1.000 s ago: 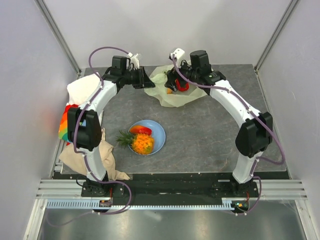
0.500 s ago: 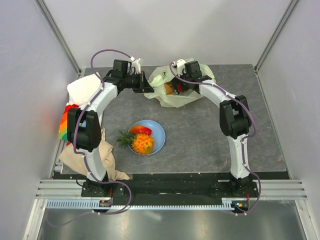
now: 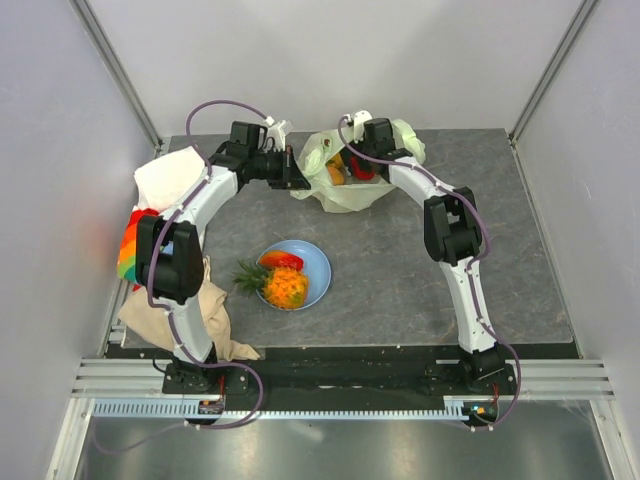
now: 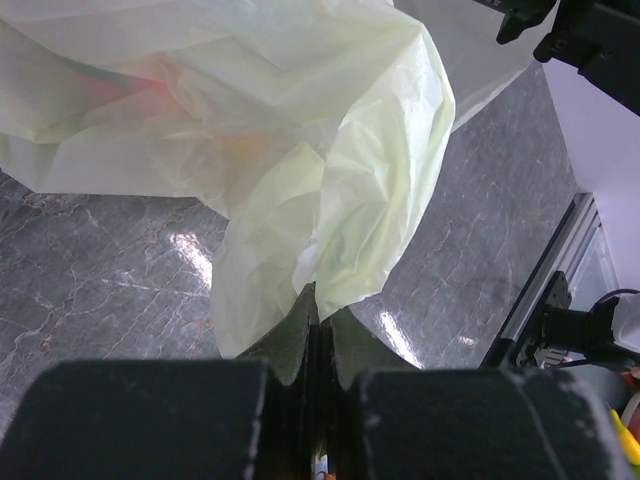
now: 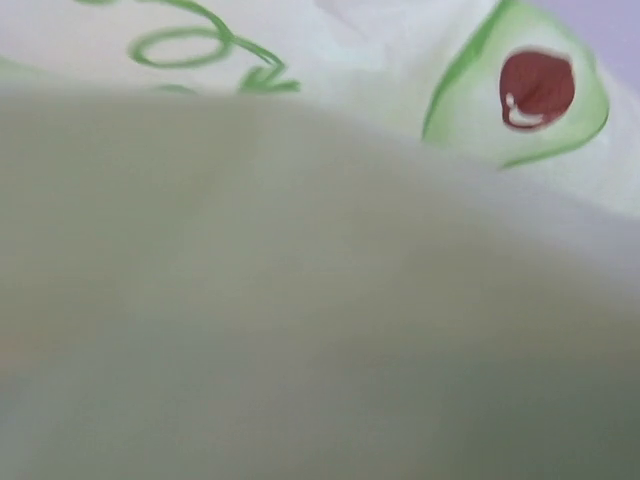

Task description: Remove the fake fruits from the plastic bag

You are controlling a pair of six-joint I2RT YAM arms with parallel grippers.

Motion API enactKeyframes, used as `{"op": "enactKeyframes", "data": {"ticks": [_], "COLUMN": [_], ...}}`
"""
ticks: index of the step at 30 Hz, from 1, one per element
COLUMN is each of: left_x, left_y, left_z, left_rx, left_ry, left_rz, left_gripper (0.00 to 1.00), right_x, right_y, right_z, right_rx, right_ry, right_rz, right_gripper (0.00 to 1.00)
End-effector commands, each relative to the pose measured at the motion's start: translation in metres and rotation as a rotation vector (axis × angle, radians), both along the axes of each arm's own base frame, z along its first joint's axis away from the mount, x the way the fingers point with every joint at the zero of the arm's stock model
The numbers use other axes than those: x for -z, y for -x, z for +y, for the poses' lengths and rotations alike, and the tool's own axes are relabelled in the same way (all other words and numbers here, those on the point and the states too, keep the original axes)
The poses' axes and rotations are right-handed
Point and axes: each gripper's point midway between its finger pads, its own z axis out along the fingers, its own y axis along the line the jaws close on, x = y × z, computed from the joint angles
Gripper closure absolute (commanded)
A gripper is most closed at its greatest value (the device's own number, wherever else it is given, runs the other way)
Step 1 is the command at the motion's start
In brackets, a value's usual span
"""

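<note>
The pale yellow-green plastic bag (image 3: 350,197) lies crumpled at the back of the table. My left gripper (image 3: 297,177) is at its left edge, and in the left wrist view that gripper (image 4: 315,300) is shut with a fold of the bag (image 4: 330,150) pinched at its tips. My right gripper (image 3: 348,165) reaches down into the bag's mouth, its fingers hidden by film. An orange fruit (image 3: 334,173) and a red one (image 3: 363,172) show inside. The right wrist view is filled by blurred bag film (image 5: 300,300). A pineapple (image 3: 283,286) and a red piece (image 3: 286,260) lie on the blue plate (image 3: 320,262).
A white cloth (image 3: 165,180) lies at the far left, a rainbow-coloured object (image 3: 130,250) below it, and a beige cloth (image 3: 205,315) by the left arm's base. The plate sits mid-table in front of the bag. Metal frame posts rise at the back corners.
My left gripper has closed on the bag's left edge. The right arm has lowered its gripper deeper into the bag's mouth.
</note>
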Motion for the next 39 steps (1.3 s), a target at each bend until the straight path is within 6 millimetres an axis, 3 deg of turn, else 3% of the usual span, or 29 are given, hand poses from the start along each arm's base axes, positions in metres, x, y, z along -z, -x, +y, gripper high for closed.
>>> {"op": "enactKeyframes", "data": {"ticks": [1, 6, 10, 13, 16, 19, 20, 21, 23, 25, 27, 29, 34, 38, 39], "left_x": [-0.015, -0.012, -0.007, -0.008, -0.009, -0.011, -0.011, -0.011, -0.014, -0.019, -0.022, -0.029, -0.051, -0.063, -0.068], "left_y": [0.003, 0.004, 0.002, -0.002, -0.005, -0.009, -0.01, -0.012, -0.016, -0.018, -0.02, -0.025, -0.03, -0.036, -0.035], "left_z": [0.0, 0.003, 0.002, 0.0, -0.003, -0.004, -0.004, -0.003, -0.003, -0.003, -0.004, -0.005, -0.007, -0.005, -0.006], "left_rx": [0.034, 0.031, 0.023, 0.023, 0.023, 0.024, 0.026, 0.02, 0.016, 0.014, 0.016, 0.012, 0.004, -0.033, -0.035], "left_ry": [-0.007, -0.026, -0.034, -0.043, -0.044, -0.046, -0.05, -0.056, -0.062, -0.062, -0.06, -0.052, -0.033, -0.018, -0.012], "left_rz": [-0.061, -0.066, -0.058, -0.071, -0.075, -0.088, -0.096, -0.1, -0.116, -0.133, -0.141, -0.154, -0.201, -0.203, -0.211], "left_gripper": [0.96, 0.96, 0.96, 0.96, 0.96, 0.96, 0.96, 0.96, 0.98, 0.98, 0.98, 0.99, 0.98, 0.99, 0.98], "right_x": [0.023, 0.025, 0.018, -0.015, -0.061, -0.102, -0.098, -0.134, -0.158, -0.169, -0.175, -0.166, -0.158, -0.147, -0.144], "right_y": [0.007, 0.008, 0.01, 0.015, 0.037, 0.08, 0.097, 0.11, 0.134, 0.154, 0.185, 0.211, 0.251, 0.313, 0.32], "right_z": [-0.012, -0.025, -0.028, -0.027, -0.014, 0.001, 0.006, 0.006, 0.005, 0.011, 0.017, 0.016, 0.025, 0.06, 0.063], "right_rx": [0.066, 0.082, 0.042, 0.006, -0.07, -0.183, -0.225, -0.252, -0.289, -0.364, -0.476, -0.532, -0.651, -0.868, -0.899], "right_ry": [-0.021, -0.023, -0.028, -0.063, -0.146, -0.247, -0.284, -0.311, -0.338, -0.36, -0.376, -0.375, -0.348, -0.237, -0.218], "right_rz": [0.081, 0.096, 0.094, 0.061, 0.04, 0.048, 0.069, 0.005, -0.035, -0.04, -0.03, 0.023, 0.058, 0.039, 0.034], "right_gripper": [0.02, 0.11, 0.28, 0.38, 0.42, 0.44, 0.43, 0.44, 0.43, 0.41, 0.41, 0.41, 0.43, 0.41, 0.42]}}
